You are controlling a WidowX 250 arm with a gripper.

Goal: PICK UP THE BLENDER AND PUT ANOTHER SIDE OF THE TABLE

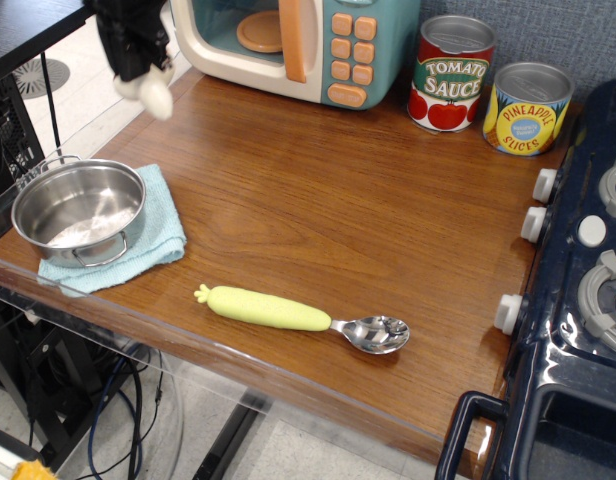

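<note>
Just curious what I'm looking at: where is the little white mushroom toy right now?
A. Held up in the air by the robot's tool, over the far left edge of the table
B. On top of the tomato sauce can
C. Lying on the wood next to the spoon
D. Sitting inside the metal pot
A: the mushroom toy hangs from the dark tool above the table's far left edge, touching nothing else.

The gripper (138, 62) is cut off by the top edge, and between its fingers the blender's (151, 95) cap is hidden.

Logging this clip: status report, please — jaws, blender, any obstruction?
Gripper shut on blender, held aloft over table far-left edge. Steel pot on blue cloth sits below, nearer the front. Nothing blocking.
</note>
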